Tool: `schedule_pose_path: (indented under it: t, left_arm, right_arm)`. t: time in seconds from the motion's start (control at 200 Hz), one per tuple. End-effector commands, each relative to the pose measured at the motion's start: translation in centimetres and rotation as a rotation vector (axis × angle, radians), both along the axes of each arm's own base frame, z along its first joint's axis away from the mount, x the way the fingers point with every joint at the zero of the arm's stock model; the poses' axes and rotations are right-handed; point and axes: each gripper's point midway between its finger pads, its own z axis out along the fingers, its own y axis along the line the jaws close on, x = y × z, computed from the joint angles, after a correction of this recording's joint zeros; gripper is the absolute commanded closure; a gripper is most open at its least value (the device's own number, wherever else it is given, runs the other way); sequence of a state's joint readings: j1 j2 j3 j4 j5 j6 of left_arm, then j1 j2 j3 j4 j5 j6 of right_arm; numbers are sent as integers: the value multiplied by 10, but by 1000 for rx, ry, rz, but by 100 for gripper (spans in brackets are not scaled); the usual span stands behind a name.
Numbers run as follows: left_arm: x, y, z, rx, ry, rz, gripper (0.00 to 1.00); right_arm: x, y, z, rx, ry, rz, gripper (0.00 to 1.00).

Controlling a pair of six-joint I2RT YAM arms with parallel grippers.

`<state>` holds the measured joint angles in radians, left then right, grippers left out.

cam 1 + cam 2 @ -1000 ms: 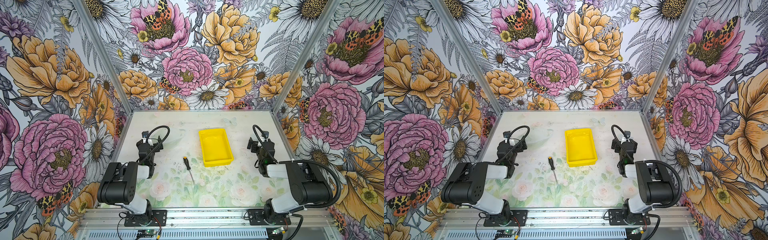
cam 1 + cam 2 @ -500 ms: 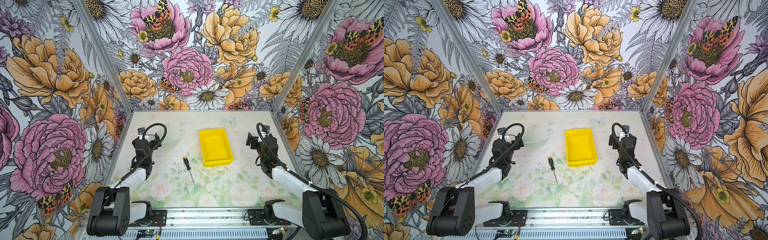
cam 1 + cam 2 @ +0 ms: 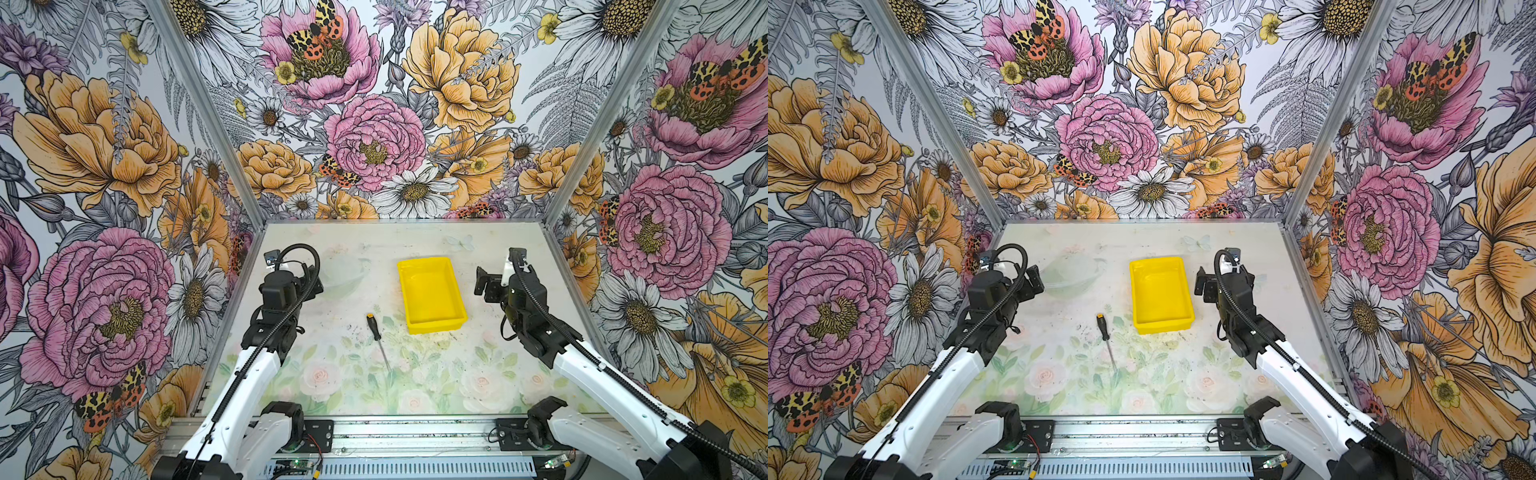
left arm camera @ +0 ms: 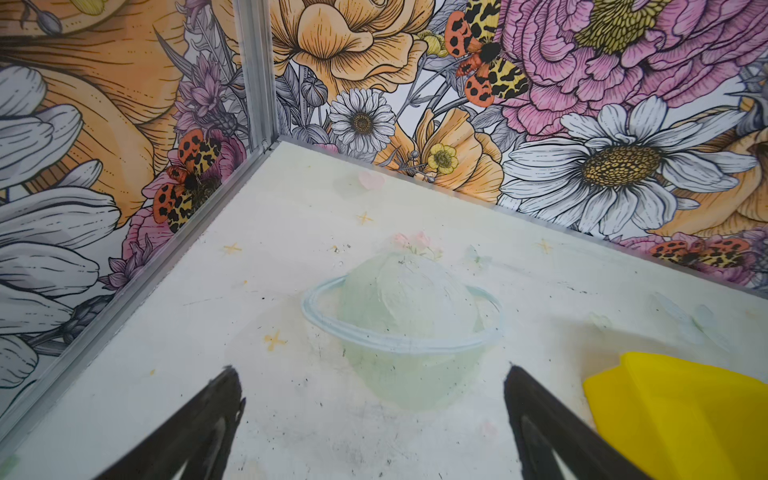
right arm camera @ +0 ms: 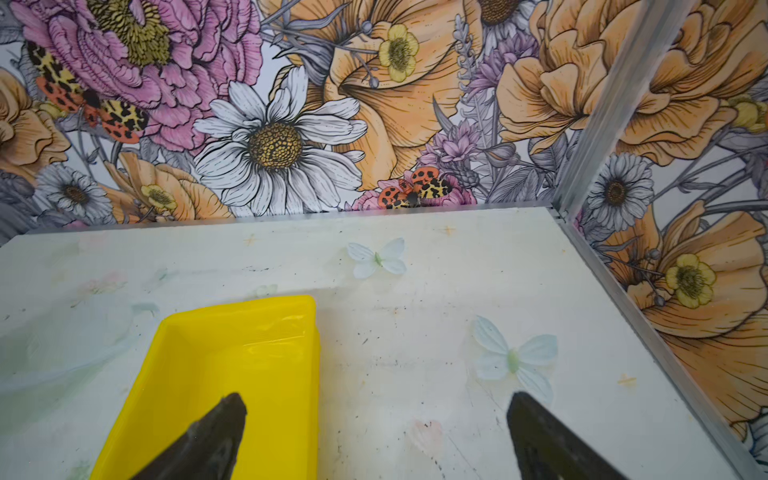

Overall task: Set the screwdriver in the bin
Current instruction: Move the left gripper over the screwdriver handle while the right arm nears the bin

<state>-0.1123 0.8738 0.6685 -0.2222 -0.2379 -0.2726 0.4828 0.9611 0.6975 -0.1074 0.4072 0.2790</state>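
Observation:
The screwdriver (image 3: 375,330) (image 3: 1104,328), black-handled with a yellow-orange cap and a thin shaft, lies flat on the table mat in both top views. Its shaft points toward the front edge. The empty yellow bin (image 3: 432,328) (image 3: 1163,328) sits just right of it and further back. My left gripper (image 3: 311,286) (image 3: 1034,282) (image 4: 370,370) hovers open at the left, well behind the screwdriver. A corner of the bin (image 4: 673,407) shows beside it. My right gripper (image 3: 483,286) (image 3: 1203,286) (image 5: 377,395) is open and empty beside the bin's right side, one finger above the bin (image 5: 249,332). Neither wrist view shows the screwdriver.
Floral walls close in the left, back and right sides, with aluminium posts (image 3: 552,216) at the back corners. A metal rail (image 3: 415,432) with the arm bases runs along the front. The planet (image 4: 399,316) and butterflies on the table are flat prints.
Both arms have unfolded from a tucked pose and lifted, carrying their grippers up and toward the back of the table. The screwdriver and bin have not moved.

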Motion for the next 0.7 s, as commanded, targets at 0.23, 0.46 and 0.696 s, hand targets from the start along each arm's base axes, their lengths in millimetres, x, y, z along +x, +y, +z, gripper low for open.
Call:
schedule_pose_path:
  t: [0.23,0.46,0.696]
  left_arm:
    - [-50,-36,-18,-243,163,-44,1]
    - [-65,-81,-21,-248,191,-149,1]
    - [-84,-115,-37,-278,253,-187,1]
  right_arm:
    - [-33,90,-1,-189,66,379,1]
    - [-68,137,-13,-211,104,640,1]
    - [-101,155,-24,-167,140,830,0]
